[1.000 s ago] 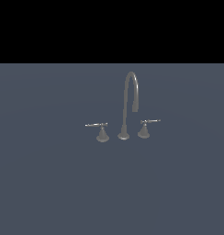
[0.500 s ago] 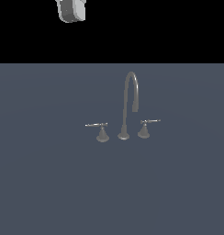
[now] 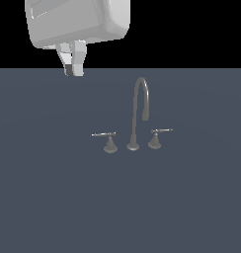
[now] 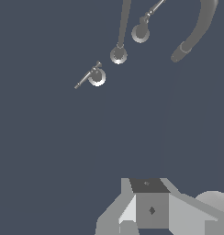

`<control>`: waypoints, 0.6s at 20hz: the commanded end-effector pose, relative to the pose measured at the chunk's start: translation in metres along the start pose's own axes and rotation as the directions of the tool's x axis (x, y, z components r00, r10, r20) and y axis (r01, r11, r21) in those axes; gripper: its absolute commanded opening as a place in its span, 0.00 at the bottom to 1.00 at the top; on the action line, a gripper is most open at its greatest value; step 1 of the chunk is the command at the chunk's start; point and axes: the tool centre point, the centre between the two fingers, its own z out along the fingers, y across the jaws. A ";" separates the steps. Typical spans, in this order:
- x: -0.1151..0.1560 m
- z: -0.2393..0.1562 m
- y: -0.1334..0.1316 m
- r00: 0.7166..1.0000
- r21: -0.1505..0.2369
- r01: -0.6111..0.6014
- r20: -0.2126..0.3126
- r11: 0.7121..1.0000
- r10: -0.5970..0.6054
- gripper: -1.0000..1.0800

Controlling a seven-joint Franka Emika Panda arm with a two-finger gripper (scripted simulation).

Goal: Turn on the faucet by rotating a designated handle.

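in the exterior view the arm's pale grey housing fills the upper left of the frame, and the gripper (image 3: pixel 73 66) hangs from its underside, its fingers (image 3: pixel 79 58) reaching down to the line where the black backdrop meets the dark blue-grey surface (image 3: pixel 53 197); the two fingers sit side by side with almost no gap visible, though from this angle i cannot tell for certain whether they are pressed together; they grip nothing, and they are well apart from the tap set, up and to the left of it; moving right, near the middle of the frame, the handle (image 3: pixel 105 135) stands on its cone base, its long thin lever lying level and pointing toward the exterior view's left; just beside it to the right is the faucet (image 3: pixel 138 114), a round base with a tall thin gooseneck that rises and curls over so its mouth hangs down on the exterior view's right; further right, just beside the base, is the twin handle (image 3: pixel 157 133), its shorter lever pointing to the exterior view's right; the three bases stand in a near-straight row, close but apart; in the wrist view the gripper (image 4: pixel 150 206) shows as grey blocks at the lower edge, with the handle (image 4: pixel 146 20), spout base and twin handle (image 4: pixel 92 76) small in the upper part.
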 end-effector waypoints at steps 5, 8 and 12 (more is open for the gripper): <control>0.018 0.038 -0.029 0.991 0.010 -0.134 -0.004 0.991 0.134 0.00; 0.027 0.055 -0.040 0.982 0.014 -0.191 -0.005 0.981 0.191 0.00; 0.040 0.075 -0.054 0.965 0.019 -0.263 -0.007 0.965 0.263 0.00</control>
